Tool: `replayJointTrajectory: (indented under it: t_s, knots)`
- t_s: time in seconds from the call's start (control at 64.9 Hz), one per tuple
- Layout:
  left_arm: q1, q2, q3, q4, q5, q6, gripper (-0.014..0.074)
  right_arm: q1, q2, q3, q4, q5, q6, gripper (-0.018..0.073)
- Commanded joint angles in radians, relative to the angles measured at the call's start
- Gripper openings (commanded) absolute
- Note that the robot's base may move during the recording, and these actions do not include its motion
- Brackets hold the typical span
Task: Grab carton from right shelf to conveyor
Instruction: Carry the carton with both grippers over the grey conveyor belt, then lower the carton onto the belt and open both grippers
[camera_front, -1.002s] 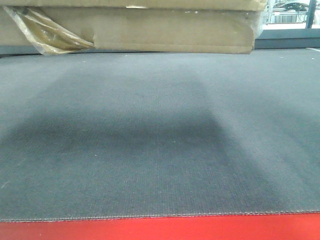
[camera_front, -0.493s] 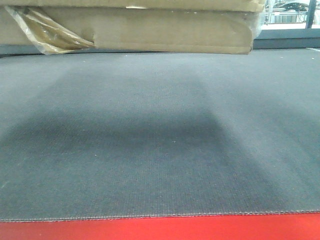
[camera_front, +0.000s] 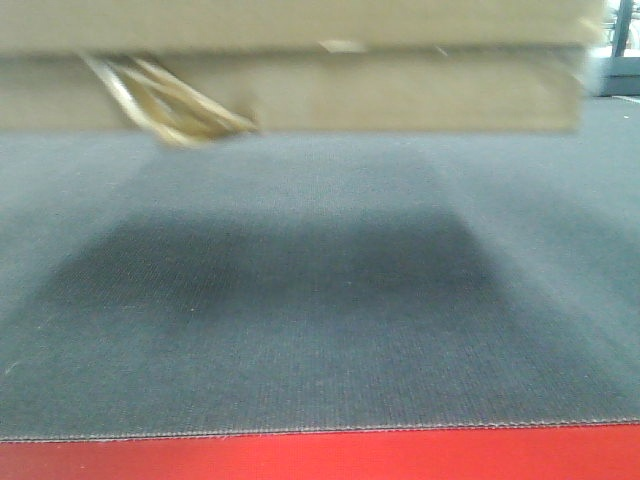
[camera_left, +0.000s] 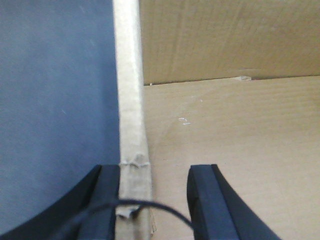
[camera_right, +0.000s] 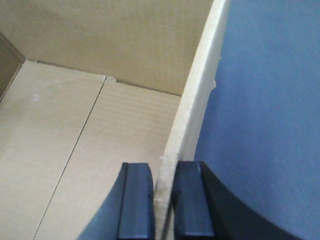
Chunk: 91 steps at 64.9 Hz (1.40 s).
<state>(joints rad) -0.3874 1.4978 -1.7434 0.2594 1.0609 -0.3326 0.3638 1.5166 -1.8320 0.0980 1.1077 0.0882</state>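
1. Large brown corrugated cardboard carton (camera_front: 400, 90) lies at 12 o'clock over the grey-blue fabric conveyor belt (camera_front: 320, 300), long axis 9-to-3.
2. Right gripper (camera_right: 161, 167) pinches its wall narrowly; left gripper (camera_left: 156, 172) straddles the opposite wall, spread wide.

**Barely any room visible, just one corner**

The only real background is in the top right of the front view. There's a bright washed-out patch (camera_front: 612, 35), too blurred to say what it is. A dark upright bar (camera_front: 626, 30) stands right beside it, and a dark horizontal band (camera_front: 615, 82) runs underneath. The light looks soft and even, no hard glare anywhere. A wide soft-edged shadow (camera_front: 270, 270) lies across the conveyor (camera_front: 560, 330). The wrist views show no room at all.
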Motion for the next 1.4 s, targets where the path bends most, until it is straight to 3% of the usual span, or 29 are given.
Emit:
replayJointTrajectory:
  t_s: [0.0,0.447,0.555,0.601,0.678,0.755,0.801,0.832,1.187,1.295,1.387]
  knots:
    - [-0.002,0.036,-0.005,-0.055,-0.025,0.033,-0.0017,-0.026,0.048,-0.004,-0.03,-0.047,-0.03,-0.0068]
    - [-0.002,0.234,-0.003,-0.046,-0.045,0.033,-0.0012,-0.033,0.285,-0.002,-0.034,-0.124,-0.062,-0.0068]
    - [-0.002,0.241,-0.003,-0.046,-0.052,0.033,0.0085,-0.033,0.292,-0.002,-0.034,-0.124,-0.062,-0.0045]
    - [0.0,0.241,-0.003,-0.046,-0.056,0.033,0.016,-0.033,0.292,-0.002,-0.034,-0.124,-0.062,0.002]
    - [0.004,0.241,-0.003,-0.048,-0.058,0.033,0.0329,-0.033,0.287,-0.002,-0.034,-0.124,-0.062,0.021]
    - [0.004,0.239,-0.003,-0.048,-0.056,0.033,0.0496,-0.033,0.279,-0.002,-0.037,-0.124,-0.062,0.047]
    - [0.004,0.236,-0.003,-0.048,-0.056,0.033,0.0584,-0.033,0.275,-0.002,-0.037,-0.122,-0.062,0.0577]
    - [0.004,0.232,-0.003,-0.048,-0.056,0.033,0.0622,-0.033,0.268,-0.002,-0.037,-0.122,-0.062,0.0571]
    - [0.004,0.058,-0.005,-0.038,-0.058,0.033,0.057,-0.064,0.134,-0.002,-0.039,-0.101,-0.062,0.0538]
    - [0.006,-0.024,-0.001,-0.003,-0.061,0.033,0.0505,-0.088,0.073,0.002,-0.039,-0.064,-0.062,0.0393]
    - [0.022,-0.094,0.016,0.001,-0.078,0.033,0.0375,-0.109,0.015,0.032,-0.039,-0.055,-0.062,0.0221]
